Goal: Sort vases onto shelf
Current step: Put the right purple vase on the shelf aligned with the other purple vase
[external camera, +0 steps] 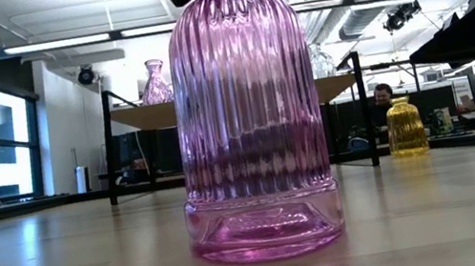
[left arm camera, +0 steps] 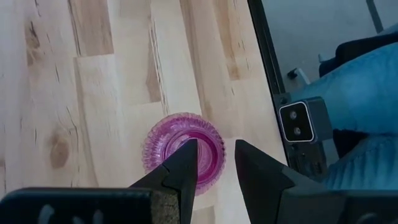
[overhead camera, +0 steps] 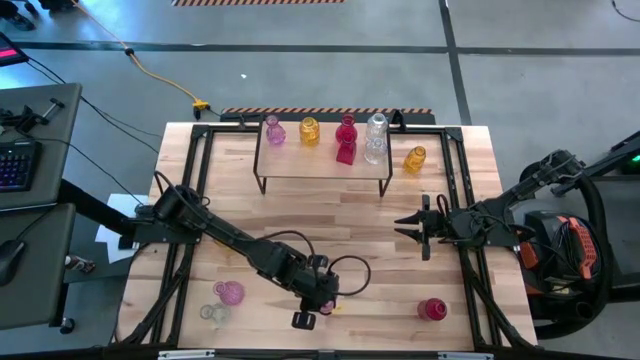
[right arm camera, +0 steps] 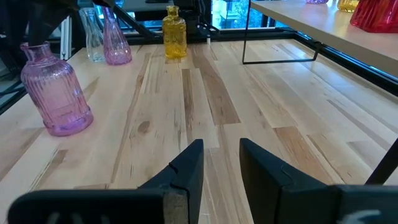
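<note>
The left gripper hangs at a tilt, fingers parted, seemingly straddling the rim of a ribbed pink vase at the table's near edge, while the right gripper, open, waits mid-table before the shelf.

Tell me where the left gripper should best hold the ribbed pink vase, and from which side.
Grip the neck, coming from straight above. The vase stands upright; its ribbed body is wide, while the neck is narrow enough for the fingers. The left gripper hangs open over it.
</note>
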You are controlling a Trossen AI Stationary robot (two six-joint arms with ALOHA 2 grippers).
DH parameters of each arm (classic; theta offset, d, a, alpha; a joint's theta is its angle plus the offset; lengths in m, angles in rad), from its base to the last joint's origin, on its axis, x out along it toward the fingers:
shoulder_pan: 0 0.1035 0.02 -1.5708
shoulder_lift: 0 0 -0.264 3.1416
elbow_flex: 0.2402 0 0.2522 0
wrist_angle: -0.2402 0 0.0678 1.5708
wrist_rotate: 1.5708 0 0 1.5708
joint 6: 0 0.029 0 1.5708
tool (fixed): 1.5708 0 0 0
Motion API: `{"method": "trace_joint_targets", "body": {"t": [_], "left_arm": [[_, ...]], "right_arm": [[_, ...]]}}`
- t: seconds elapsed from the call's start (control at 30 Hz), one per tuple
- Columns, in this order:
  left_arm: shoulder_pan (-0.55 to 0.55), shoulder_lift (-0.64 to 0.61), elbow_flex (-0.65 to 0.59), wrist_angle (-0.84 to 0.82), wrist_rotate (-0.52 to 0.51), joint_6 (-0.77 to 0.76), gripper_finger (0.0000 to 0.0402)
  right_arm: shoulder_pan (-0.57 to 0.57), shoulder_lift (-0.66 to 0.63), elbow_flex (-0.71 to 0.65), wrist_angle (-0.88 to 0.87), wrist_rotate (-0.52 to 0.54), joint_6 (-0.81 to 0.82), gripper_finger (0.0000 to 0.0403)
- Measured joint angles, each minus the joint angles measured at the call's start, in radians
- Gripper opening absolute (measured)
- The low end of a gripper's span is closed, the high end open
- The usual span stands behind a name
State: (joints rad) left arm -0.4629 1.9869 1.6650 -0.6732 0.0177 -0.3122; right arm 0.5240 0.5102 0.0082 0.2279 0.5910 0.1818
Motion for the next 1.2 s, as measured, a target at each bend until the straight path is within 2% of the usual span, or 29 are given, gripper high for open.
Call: {"method": "trace_joint_targets", "body": {"t": [0.4, 0.57, 0.67, 1.2], "left_arm": [[0.000, 0.000, 0.001, -0.039, 0.048, 0.034, 0.0099], [0.020, -0.003, 0.002, -0.084, 0.064, -0.069, 0.0100], [0.025, -0.003, 0.002, -0.080, 0.095, -0.061, 0.0100], [0.032, -0.008, 0.000, -0.142, 0.082, -0.200, 0.0099]], "right_arm": [[0.000, 0.000, 0.000, 0.000, 0.000, 0.000, 0.0087], [0.000, 0.000, 0.000, 0.000, 0.000, 0.000, 0.0087], [0.000, 0.000, 0.000, 0.000, 0.000, 0.000, 0.0087], [0.000, 0.000, 0.000, -0.002, 0.000, 0.000, 0.0087]]}}
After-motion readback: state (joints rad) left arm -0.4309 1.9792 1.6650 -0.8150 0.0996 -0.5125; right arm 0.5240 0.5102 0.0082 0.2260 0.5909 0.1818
